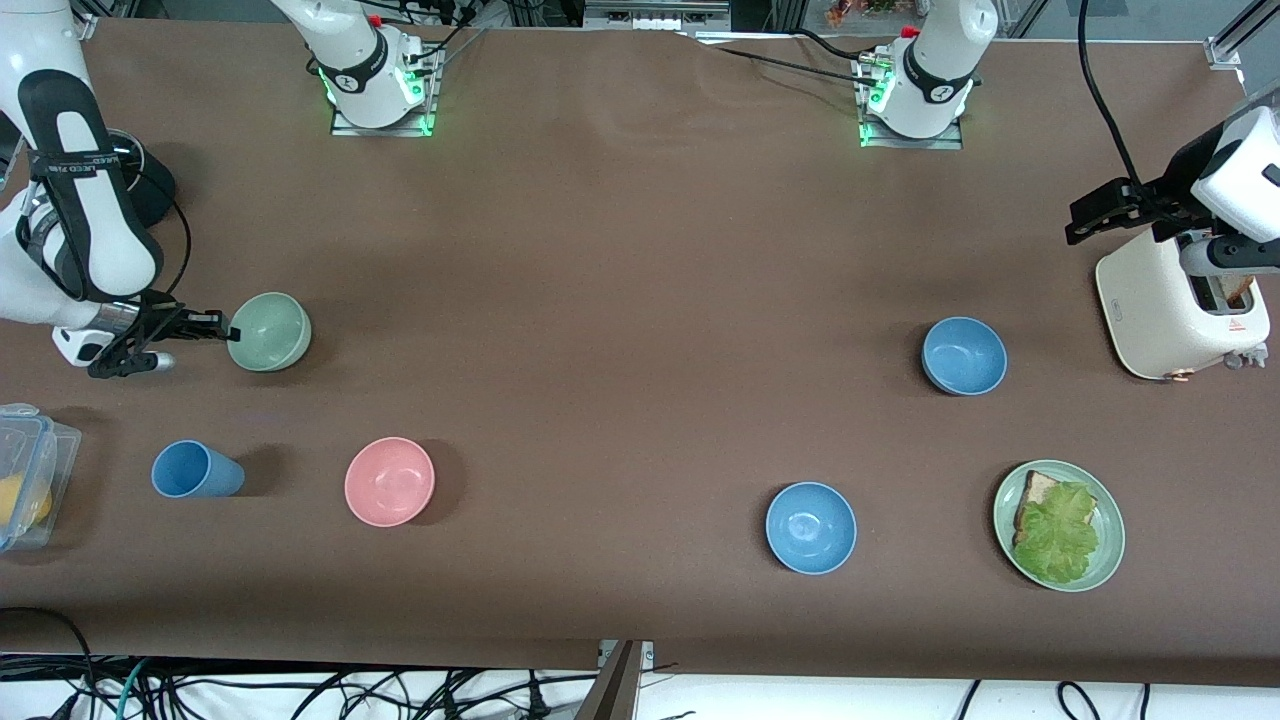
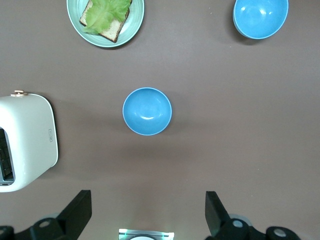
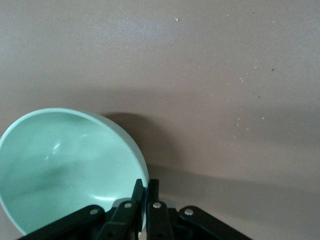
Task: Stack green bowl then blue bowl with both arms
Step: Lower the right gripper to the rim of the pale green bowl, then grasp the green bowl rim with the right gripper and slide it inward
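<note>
The pale green bowl (image 1: 270, 331) is toward the right arm's end of the table. My right gripper (image 1: 230, 334) is shut on its rim and the bowl is tilted; the right wrist view shows the fingers (image 3: 146, 187) pinching the bowl's (image 3: 65, 160) edge. I cannot tell whether the bowl touches the table. The dusty blue bowl (image 1: 964, 355) sits upright near the toaster, free. My left gripper (image 1: 1090, 218) is open and empty, high over the table beside the toaster; its wrist view shows that bowl (image 2: 147, 111) well past its spread gripper (image 2: 147, 212).
A brighter blue bowl (image 1: 811, 527) and a green plate (image 1: 1105, 560) with bread and lettuce sit nearer the front camera. A white toaster (image 1: 1170, 310) stands at the left arm's end. A pink bowl (image 1: 389, 481), a blue cup (image 1: 195, 470) and a plastic box (image 1: 25, 480) lie near the right arm's end.
</note>
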